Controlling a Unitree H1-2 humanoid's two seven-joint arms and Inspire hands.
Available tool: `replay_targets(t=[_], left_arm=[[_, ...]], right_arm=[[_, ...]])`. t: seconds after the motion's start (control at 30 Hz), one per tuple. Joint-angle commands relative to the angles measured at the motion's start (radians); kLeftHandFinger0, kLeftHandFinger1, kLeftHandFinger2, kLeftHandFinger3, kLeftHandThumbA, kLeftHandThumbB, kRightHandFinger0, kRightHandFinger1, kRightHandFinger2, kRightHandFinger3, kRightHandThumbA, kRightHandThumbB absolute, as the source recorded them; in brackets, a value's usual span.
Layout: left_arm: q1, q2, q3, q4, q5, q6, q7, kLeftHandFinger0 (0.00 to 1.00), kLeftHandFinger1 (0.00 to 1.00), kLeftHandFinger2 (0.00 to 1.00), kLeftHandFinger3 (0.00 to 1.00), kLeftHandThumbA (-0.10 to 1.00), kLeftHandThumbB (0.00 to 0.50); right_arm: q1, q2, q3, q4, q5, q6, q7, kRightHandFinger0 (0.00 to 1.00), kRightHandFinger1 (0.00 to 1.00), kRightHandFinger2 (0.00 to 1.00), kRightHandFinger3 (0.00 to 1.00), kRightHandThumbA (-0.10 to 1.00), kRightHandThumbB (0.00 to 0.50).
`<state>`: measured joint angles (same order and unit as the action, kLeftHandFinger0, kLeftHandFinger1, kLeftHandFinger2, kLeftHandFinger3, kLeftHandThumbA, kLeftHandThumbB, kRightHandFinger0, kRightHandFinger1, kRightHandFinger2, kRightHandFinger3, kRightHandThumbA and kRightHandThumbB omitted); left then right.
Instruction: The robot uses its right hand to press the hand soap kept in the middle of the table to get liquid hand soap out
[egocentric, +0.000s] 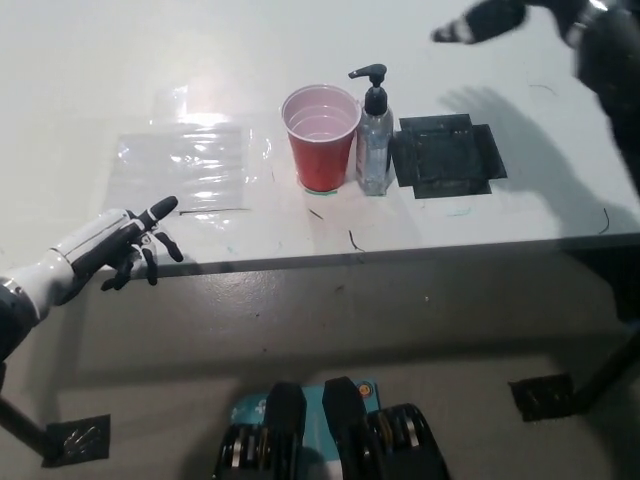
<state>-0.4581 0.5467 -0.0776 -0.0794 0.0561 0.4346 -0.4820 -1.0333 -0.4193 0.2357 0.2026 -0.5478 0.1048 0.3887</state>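
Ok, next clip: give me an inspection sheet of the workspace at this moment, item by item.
Surface: white table, a few dark marks near its front edge.
Job's things: hand soap bottle upright, pump untouched, close beside the red cup.
Clutter: clear plastic sheet lying flat; black tray right of the bottle.
Hands: right hand raised at the top edge, blurred, away from the pump; left hand open at the table's front edge, holding nothing.
Cables: nothing seen.
Surroundings: grey floor below the table.
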Motion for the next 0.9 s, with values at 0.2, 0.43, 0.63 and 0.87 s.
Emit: replay_targets(t=[0.2,0.43,0.63,0.87], left_arm=[[0.009,0.024,0.035,-0.034,-0.006,0.006,0.017,0.07,0.10,0.25,0.52,1.00,0.117],[0.019,0.020,0.036,-0.031,0.005,-0.005,0.022,0.06,0.10,0.26,0.55,1.00,0.114],[0.019,0.016,0.040,-0.018,0.003,-0.011,0.024,0.09,0.11,0.26,0.53,1.00,0.130],[0.028,0.007,0.051,-0.010,0.002,-0.027,0.034,0.03,0.07,0.21,0.48,1.00,0.099]], right_arm=[[0.227,-0.052,-0.192,-0.251,0.200,0.088,0.025,1.00,1.00,1.00,1.00,1.00,0.456],[0.396,-0.024,-0.263,-0.379,0.263,0.105,0.002,1.00,1.00,1.00,1.00,1.00,0.408],[0.532,0.005,-0.316,-0.436,0.301,0.102,-0.033,1.00,1.00,1.00,1.00,1.00,0.329],[0.647,0.050,-0.369,-0.450,0.333,0.101,-0.070,1.00,1.00,1.00,1.00,1.00,0.422]])
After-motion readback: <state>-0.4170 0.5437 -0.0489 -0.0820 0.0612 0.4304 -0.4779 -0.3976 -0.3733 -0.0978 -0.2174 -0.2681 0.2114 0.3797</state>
